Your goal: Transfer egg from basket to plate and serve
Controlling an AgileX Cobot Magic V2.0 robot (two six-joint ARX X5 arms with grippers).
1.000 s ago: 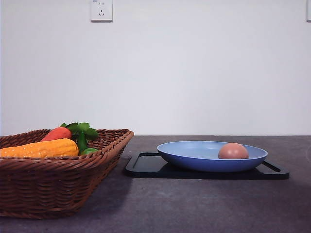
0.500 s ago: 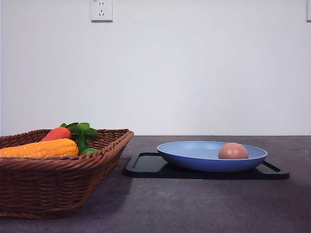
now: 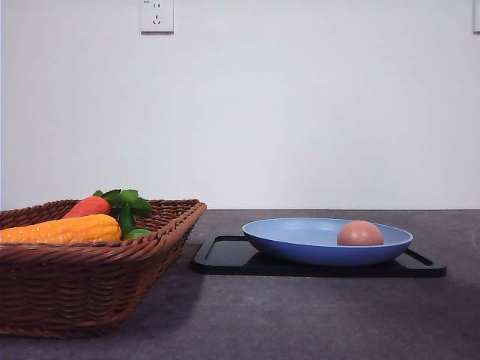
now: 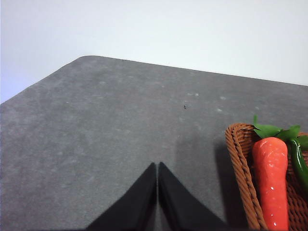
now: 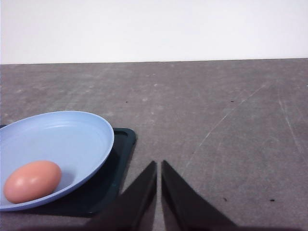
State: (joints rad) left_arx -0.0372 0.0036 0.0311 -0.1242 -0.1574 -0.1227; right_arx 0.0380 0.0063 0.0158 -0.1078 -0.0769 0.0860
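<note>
The egg [image 3: 360,233] lies in the plate [image 3: 300,244], toward its right side in the front view, resting on the blue surface just inside the rim. The plate sits on a black tray [image 3: 225,259], which lies flat on the dark worktop [image 3: 300,315]. Left of the tray, and apart from it, stands the basket [image 3: 90,292], holding a carrot [image 3: 88,206] with green leaves and a yellow corn cob [image 3: 64,229]; no egg shows in it. In the right wrist view the right end effector [image 5: 159,166] has its fingertips pressed together with nothing between them, low over bare worktop beside the tray and clear of the plate. In the left wrist view the left end effector [image 4: 157,166] is likewise closed and empty, over open worktop beside the basket's corner. Judging from this, the transfer is done: the egg is out of the basket and settled on the plate. What may be left is the serving, perhaps moving the plate or tray forward, though neither arm is touching either.
</note>
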